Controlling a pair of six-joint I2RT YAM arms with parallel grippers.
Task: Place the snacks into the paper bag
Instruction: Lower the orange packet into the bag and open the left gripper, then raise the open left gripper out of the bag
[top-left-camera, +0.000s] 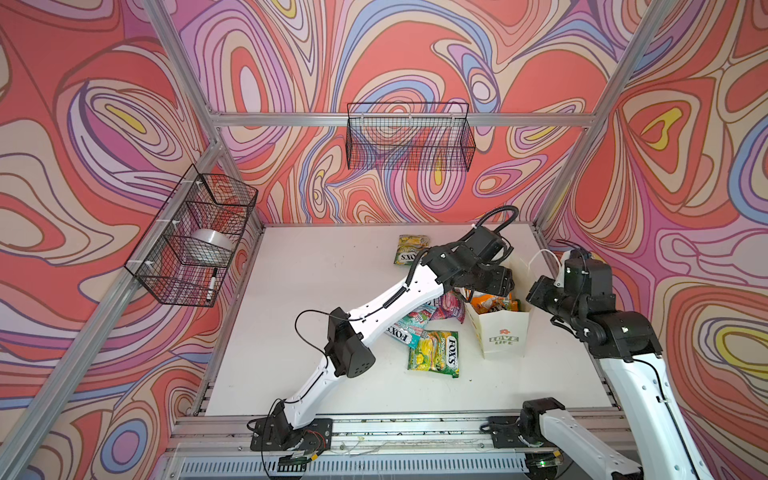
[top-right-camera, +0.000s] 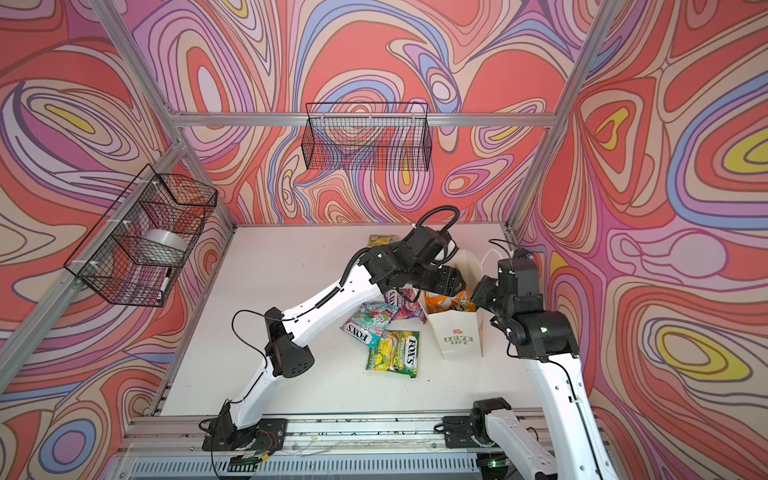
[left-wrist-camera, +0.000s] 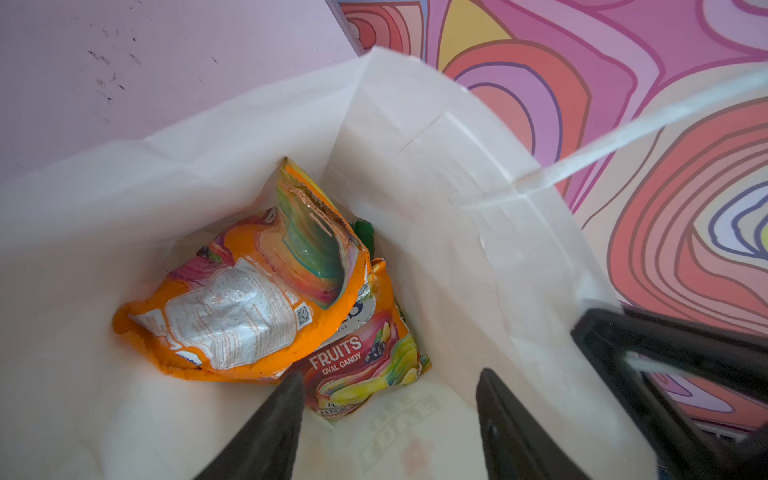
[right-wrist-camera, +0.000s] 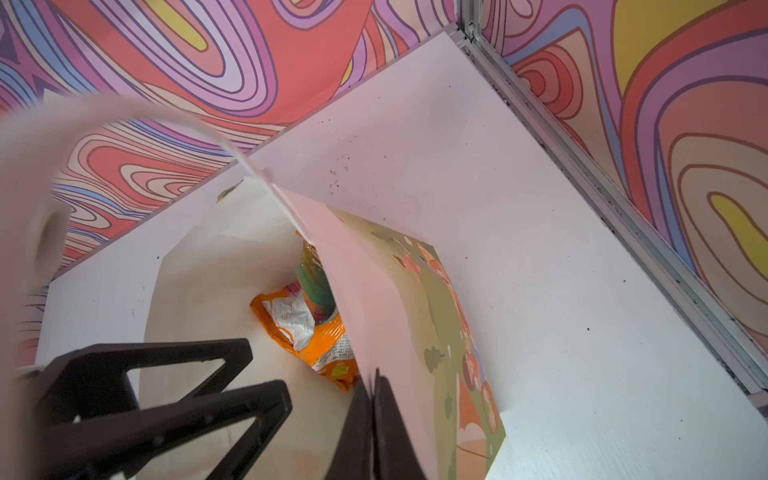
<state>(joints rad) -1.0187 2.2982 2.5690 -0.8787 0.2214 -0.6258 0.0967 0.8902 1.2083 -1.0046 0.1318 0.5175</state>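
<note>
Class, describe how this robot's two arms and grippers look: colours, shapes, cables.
The left arm and right arm have glossy white link shells and boxy black joint housings. A ribbed black cable hose arches over the left wrist; thin black wires trail along the links. The left gripper and right gripper have matte black tapered fingers on triangular open frames.
</note>
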